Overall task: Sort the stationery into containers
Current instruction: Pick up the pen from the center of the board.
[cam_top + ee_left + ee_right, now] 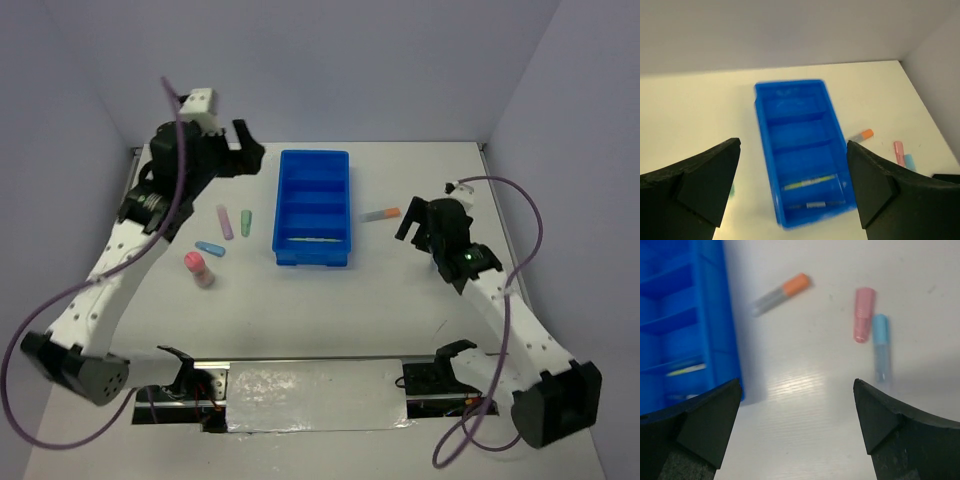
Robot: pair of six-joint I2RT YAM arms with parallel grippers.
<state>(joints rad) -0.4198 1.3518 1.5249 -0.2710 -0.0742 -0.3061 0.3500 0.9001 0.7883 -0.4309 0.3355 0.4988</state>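
Observation:
The blue tray [281, 210] lies mid-table, split into four compartments. A yellow pen [809, 182] and a grey pen [815, 204] lie in its nearest compartment. An orange-grey marker [381, 214] lies right of the tray. Left of it lie a pink marker [226, 221], a green one [246, 222], a blue one [209, 248] and a red-pink one [200, 268]. My left gripper [245, 150] is open and empty, raised at the tray's far left corner. My right gripper [412, 222] is open and empty, beside the orange-grey marker [782, 292]. Another pink marker [864, 314] and blue marker [880, 347] show in the right wrist view.
Walls close the table at the back and on both sides. The tray's side wall [715, 315] stands left of my right gripper's fingers. The arm bases and a metal plate [310, 395] sit at the near edge.

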